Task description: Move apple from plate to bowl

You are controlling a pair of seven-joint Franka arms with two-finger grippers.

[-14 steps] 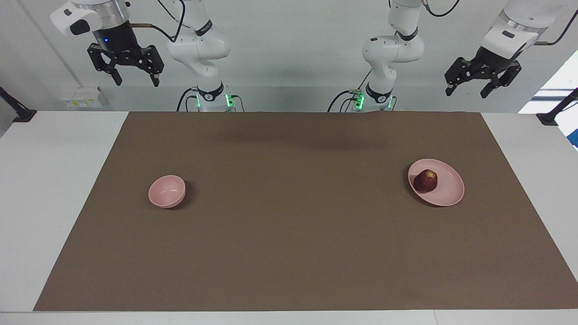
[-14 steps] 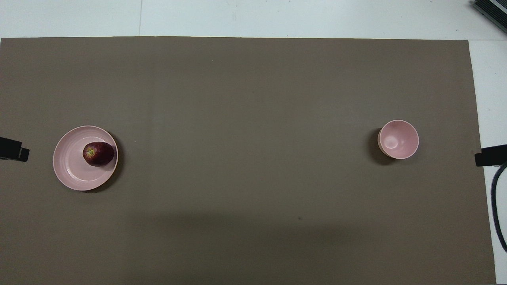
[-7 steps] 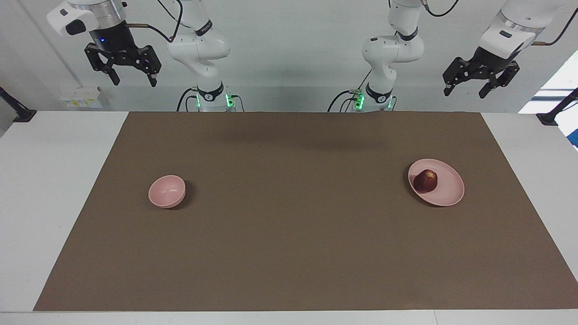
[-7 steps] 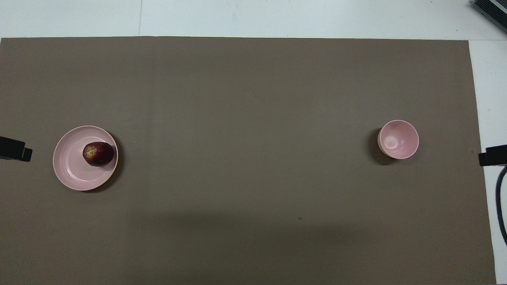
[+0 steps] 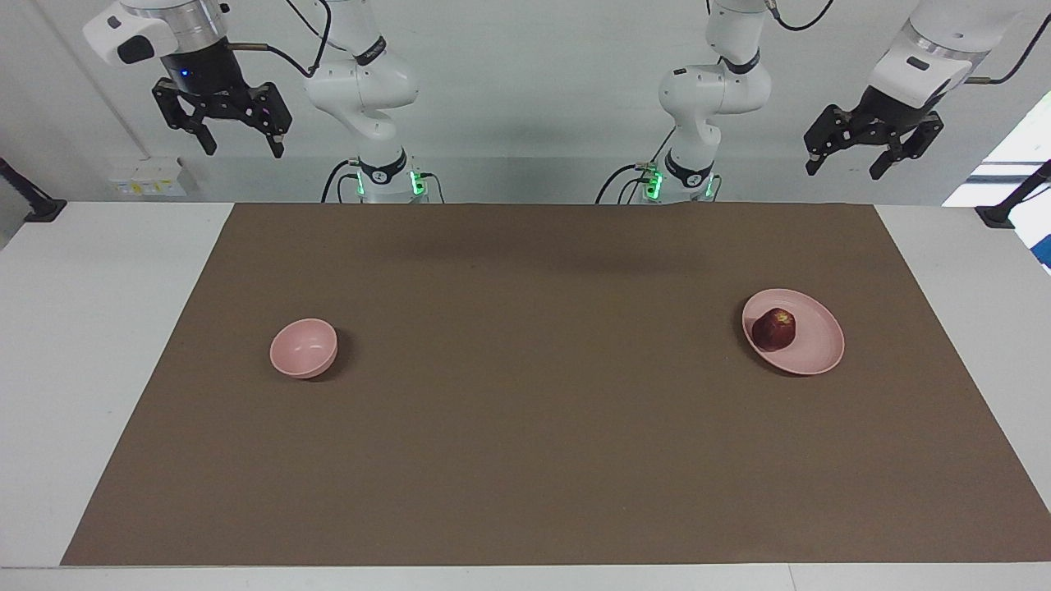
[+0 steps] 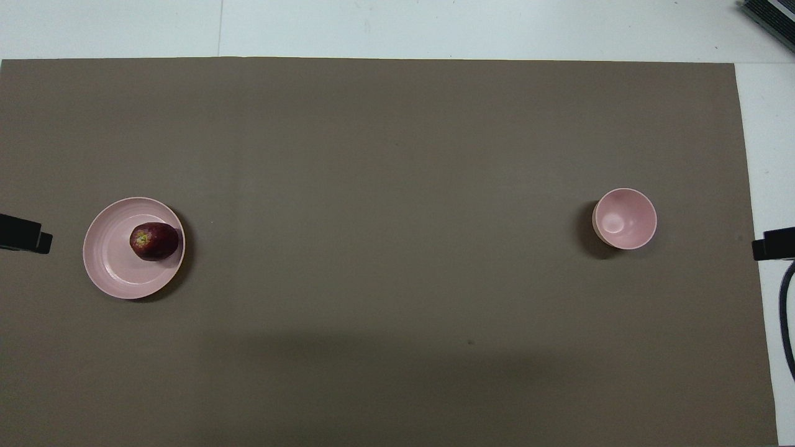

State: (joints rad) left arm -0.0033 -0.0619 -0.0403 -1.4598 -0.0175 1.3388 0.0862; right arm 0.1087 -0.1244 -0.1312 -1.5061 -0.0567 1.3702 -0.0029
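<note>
A small dark red apple (image 5: 774,327) (image 6: 154,241) lies on the wide pale pink plate (image 5: 813,355) (image 6: 109,267) toward the left arm's end of the brown mat. The small pale pink bowl (image 5: 303,348) (image 6: 624,218) stands empty toward the right arm's end. My left gripper (image 5: 846,167) hangs open high in the air at the plate's end of the table, well above and apart from the plate. My right gripper (image 5: 240,149) hangs open and empty high up at the other end. In the overhead view only dark tips of the left gripper (image 6: 25,233) and the right gripper (image 6: 773,243) show at the edges.
A brown mat (image 5: 542,394) covers most of the white table (image 5: 90,328). Black clamp mounts (image 5: 33,205) (image 5: 1006,209) stand at the table's two ends. A black cable (image 6: 785,323) hangs at the right arm's end.
Both grippers have barely moved. The apple, plate and bowl have not moved.
</note>
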